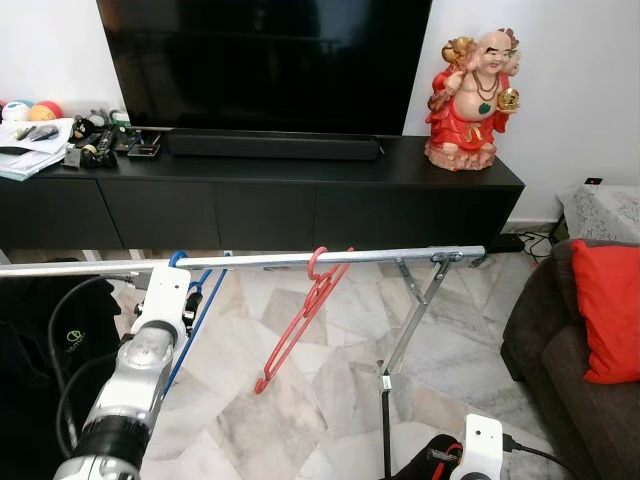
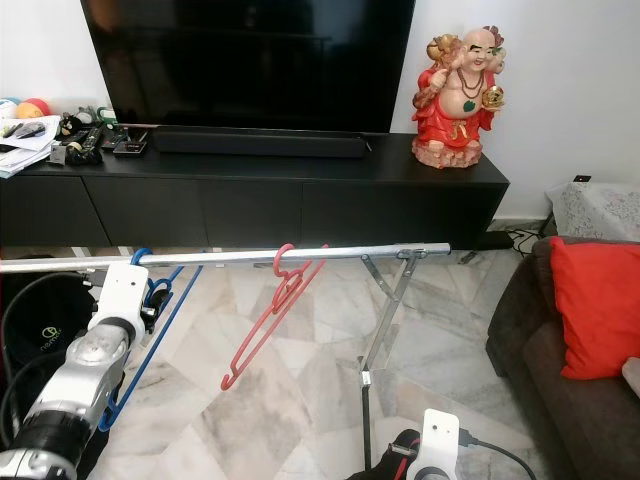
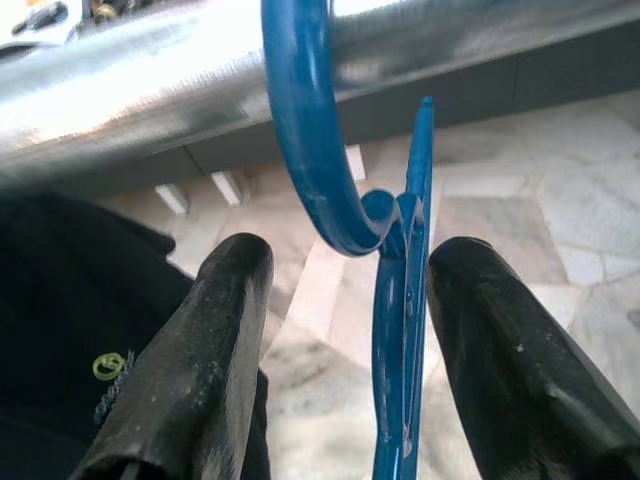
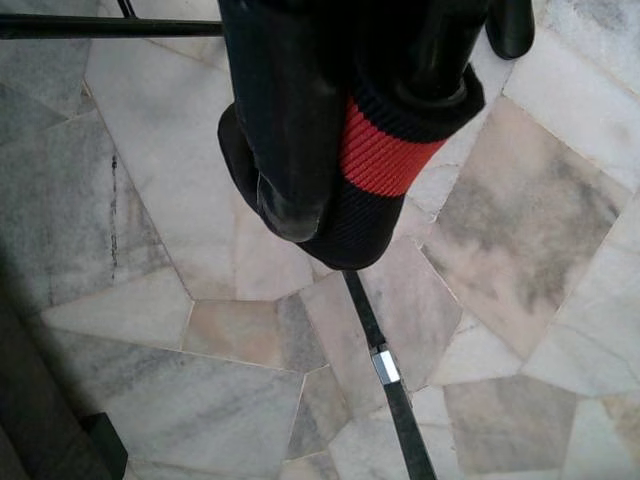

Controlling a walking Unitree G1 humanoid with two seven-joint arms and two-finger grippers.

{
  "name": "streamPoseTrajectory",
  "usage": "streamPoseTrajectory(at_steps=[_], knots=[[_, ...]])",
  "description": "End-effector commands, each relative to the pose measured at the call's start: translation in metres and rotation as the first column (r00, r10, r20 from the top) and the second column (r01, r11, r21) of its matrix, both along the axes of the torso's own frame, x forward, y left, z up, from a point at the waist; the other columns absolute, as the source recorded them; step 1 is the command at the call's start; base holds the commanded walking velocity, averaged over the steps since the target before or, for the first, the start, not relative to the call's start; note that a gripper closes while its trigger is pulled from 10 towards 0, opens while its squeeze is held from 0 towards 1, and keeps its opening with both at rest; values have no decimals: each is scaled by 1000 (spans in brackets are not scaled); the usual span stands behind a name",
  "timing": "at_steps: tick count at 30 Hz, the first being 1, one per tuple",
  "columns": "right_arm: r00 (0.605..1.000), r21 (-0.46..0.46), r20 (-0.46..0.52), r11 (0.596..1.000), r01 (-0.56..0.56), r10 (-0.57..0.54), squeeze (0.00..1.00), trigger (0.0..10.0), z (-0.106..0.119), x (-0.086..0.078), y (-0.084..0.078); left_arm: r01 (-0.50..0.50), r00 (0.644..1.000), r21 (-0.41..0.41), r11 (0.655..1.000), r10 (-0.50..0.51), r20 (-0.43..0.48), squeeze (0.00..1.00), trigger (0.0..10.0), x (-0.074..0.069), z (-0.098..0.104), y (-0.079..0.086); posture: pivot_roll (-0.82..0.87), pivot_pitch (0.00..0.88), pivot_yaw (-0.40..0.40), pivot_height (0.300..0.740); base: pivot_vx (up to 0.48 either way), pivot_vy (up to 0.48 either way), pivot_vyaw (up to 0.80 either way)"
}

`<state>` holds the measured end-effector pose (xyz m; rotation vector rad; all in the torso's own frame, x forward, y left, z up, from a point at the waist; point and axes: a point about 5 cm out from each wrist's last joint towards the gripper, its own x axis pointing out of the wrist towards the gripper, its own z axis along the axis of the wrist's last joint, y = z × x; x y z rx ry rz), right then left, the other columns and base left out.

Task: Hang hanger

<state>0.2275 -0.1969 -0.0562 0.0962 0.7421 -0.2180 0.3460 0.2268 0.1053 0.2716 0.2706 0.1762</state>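
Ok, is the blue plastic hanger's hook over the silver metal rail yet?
Yes, the blue plastic hanger's curved hook loops over the silver metal rail, with the left end effector open on either side of it.

We logged a black TV [image 1: 265,55] on the wall above a long black cabinet [image 1: 300,195]. A black soundbar [image 1: 272,146] lay on top below the screen. A red laughing Buddha statue [image 1: 470,100] stood at the cabinet's right end; papers and clutter [image 1: 45,140] sat at its left end. We noted a dark sofa [image 1: 560,350] with a red cushion [image 1: 608,310] at right, marble floor [image 1: 340,350] below.
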Motion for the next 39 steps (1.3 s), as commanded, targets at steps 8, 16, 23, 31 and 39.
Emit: streamPoseTrajectory(at_steps=[8, 16, 23, 31, 39], knots=[[1000, -5, 18, 1000, -12, 12, 0, 10000, 4, 5, 1, -44, 995, -98, 994, 35, -95, 0, 10000, 2, -15, -4, 119, 0, -50, 740, 0, 0, 0], [1000, -9, 24, 1000, -18, 18, 0, 10000, 5, 7, 0, -91, 987, -262, 961, 52, -153, 0, 10000, 4, -20, -6, 121, 0, -58, 740, 0, 0, 0], [999, -8, 22, 1000, -23, 23, 0, 10000, 5, 8, 0, -85, 990, -286, 955, 48, -132, 0, 10000, 7, -15, -8, 123, 0, -59, 740, 0, 0, 0], [999, -3, 26, 1000, -28, 28, 0, 10000, 6, 9, 3, -111, 985, -396, 912, 47, -167, 0, 10000, 6, -23, -11, 117, 0, -59, 740, 0, 0, 0], [999, -8, 28, 999, -33, 33, 0, 10000, 6, 10, 3, -127, 982, -450, 884, 48, -183, 0, 10000, 7, -23, -14, 121, 0, -66, 740, 0, 0, 0]])
